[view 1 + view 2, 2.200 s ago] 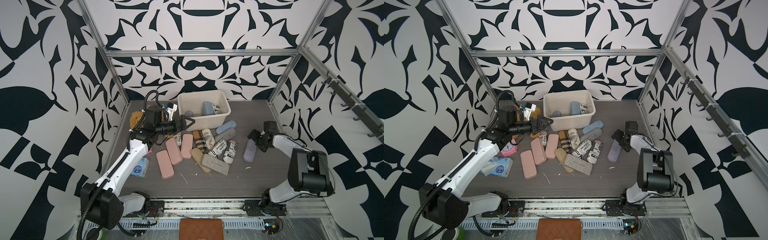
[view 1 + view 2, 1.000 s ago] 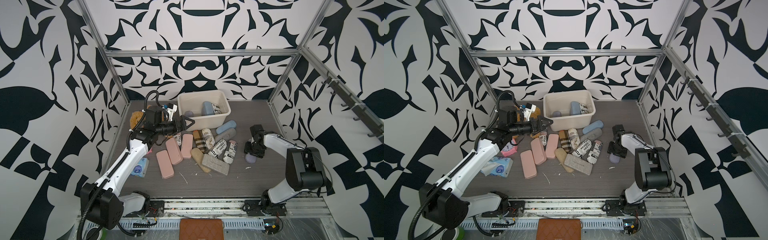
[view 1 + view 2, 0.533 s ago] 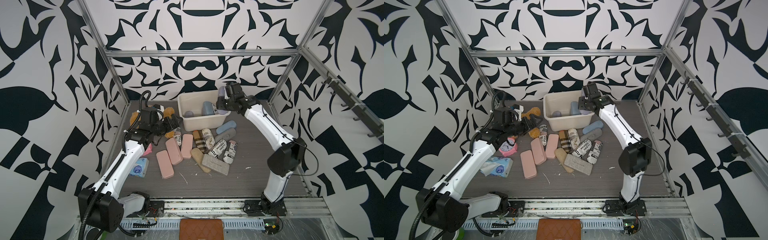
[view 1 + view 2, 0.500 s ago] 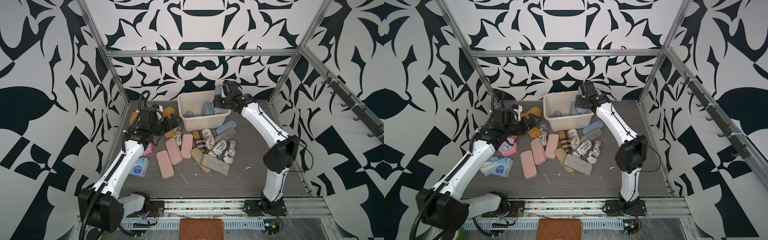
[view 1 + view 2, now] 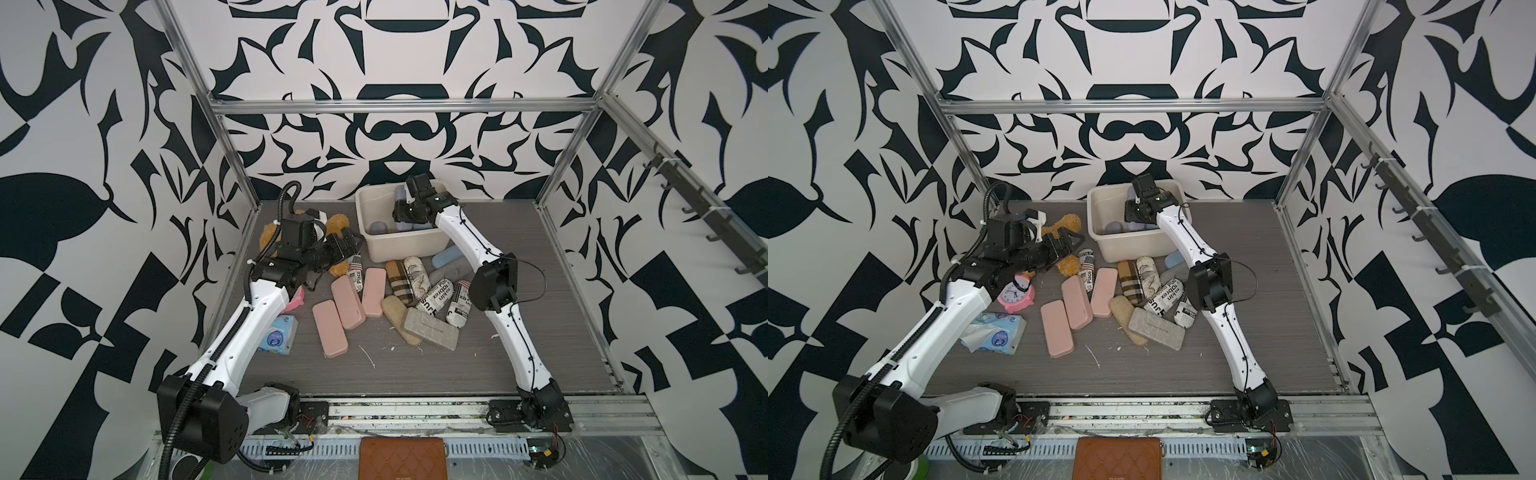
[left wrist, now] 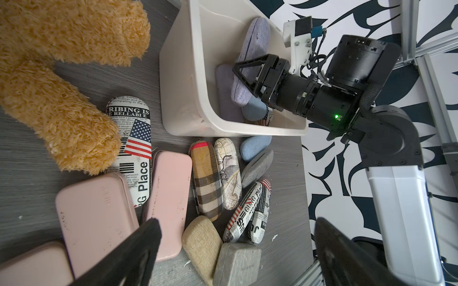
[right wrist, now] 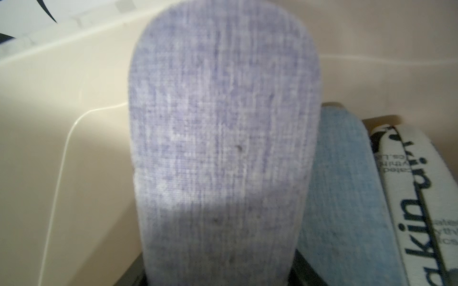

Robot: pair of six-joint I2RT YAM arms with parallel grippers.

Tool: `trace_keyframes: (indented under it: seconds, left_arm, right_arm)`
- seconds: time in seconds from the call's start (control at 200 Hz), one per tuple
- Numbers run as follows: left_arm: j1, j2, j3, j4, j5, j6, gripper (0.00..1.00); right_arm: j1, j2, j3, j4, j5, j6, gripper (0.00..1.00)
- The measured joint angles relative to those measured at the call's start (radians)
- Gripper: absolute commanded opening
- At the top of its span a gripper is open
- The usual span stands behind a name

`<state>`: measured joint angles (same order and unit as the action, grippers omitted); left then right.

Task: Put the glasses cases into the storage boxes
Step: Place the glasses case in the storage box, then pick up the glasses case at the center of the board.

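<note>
We see the right fingers (image 7: 306, 273) clamped on the lilac case (image 6: 255, 37), tilted inside the tub (image 6: 178, 86) next to a blue case (image 7: 347, 198), while the left fingers (image 6: 138, 252) gape by the teddy bear (image 6: 62, 118), pink cases (image 6: 168, 188) crowding the bench (image 6: 24, 161).

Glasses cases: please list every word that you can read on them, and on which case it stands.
"RIBING IS", "G Place": flag-print case.
"GUNG Place": red-striped newspaper-print case.
"akin": newspaper-print case inside the storage box.
Small print and embossed marks: too small to read.
</note>
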<state>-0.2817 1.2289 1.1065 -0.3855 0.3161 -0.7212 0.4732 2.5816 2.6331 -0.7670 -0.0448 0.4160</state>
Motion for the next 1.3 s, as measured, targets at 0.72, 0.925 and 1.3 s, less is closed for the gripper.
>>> trace_keyframes:
  seconds: [0.72,0.925,1.3]
  left_arm:
    - [-0.001,0.016,0.0,0.037,0.117,0.004,0.99]
    - [-0.035,0.017,0.0,0.083,0.19,0.0,0.99]
    - [-0.192,0.095,0.026,0.08,0.283,0.048,1.0]
  right_arm:
    - [0.037,-0.425,-0.238,0.002,0.128,-0.09,0.78]
    - [0.066,-0.913,-0.859,0.141,0.249,-0.081,0.76]
    - [0.048,-1.175,-1.546,0.13,0.305,0.083,0.92]
